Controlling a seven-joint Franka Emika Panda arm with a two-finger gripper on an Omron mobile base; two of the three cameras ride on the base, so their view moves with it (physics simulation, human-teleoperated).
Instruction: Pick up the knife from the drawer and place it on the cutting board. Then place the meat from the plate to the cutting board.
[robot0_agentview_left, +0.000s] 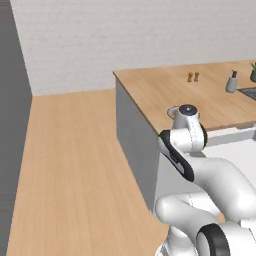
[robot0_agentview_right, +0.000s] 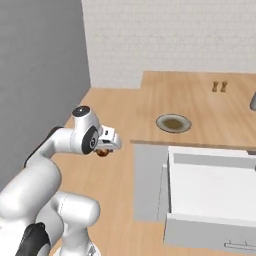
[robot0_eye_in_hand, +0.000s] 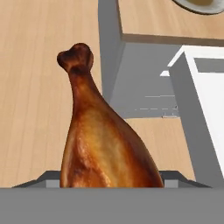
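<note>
My gripper (robot0_agentview_right: 105, 148) is shut on the meat (robot0_eye_in_hand: 103, 140), a brown drumstick whose bone end points away from the hand. It hangs over the wooden floor, left of the counter's corner, and peeks out under the hand as the meat (robot0_agentview_right: 102, 153). The round grey plate (robot0_agentview_right: 173, 123) lies bare on the counter near that corner, also seen as the plate (robot0_eye_in_hand: 197, 4). The white drawer (robot0_agentview_right: 170, 175) stands pulled open below the counter; its inside looks bare where it shows. The knife and the cutting board are out of view.
Two small brown shakers (robot0_agentview_right: 219, 86) stand far back on the light wood counter (robot0_agentview_left: 150, 87), and a grey bottle (robot0_agentview_left: 231, 82) at its right. The grey cabinet side (robot0_agentview_left: 132, 145) drops to the floor. A dark wall (robot0_agentview_right: 40, 75) is on the left.
</note>
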